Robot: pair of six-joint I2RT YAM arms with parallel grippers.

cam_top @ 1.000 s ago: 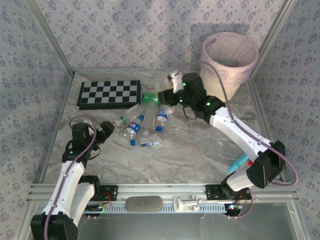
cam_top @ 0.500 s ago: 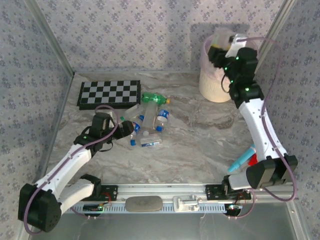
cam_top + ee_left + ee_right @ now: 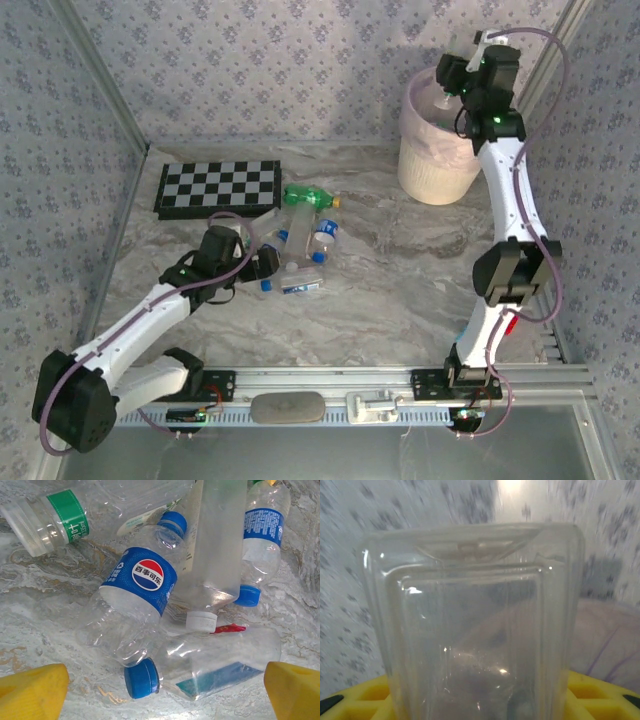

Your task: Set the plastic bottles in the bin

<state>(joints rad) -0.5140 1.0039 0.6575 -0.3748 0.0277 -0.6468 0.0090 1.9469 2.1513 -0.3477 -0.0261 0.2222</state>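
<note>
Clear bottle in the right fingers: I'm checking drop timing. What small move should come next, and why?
Probably open the right fingers to let it drop. They grip the clear bottle, and the top view shows it held over the mouth of the bin, so it should fall inside.

Plastic bottles (image 3: 135, 605): clear, with blue caps and blue or green labels; one bottle (image 3: 305, 196) green-bodied. Bin (image 3: 435, 175): cream-white, pink liner. Board (image 3: 218, 187): black-and-white chequered; table (image 3: 400, 290): grey-veined marble pattern; walls (image 3: 250, 70): small floral print.
</note>
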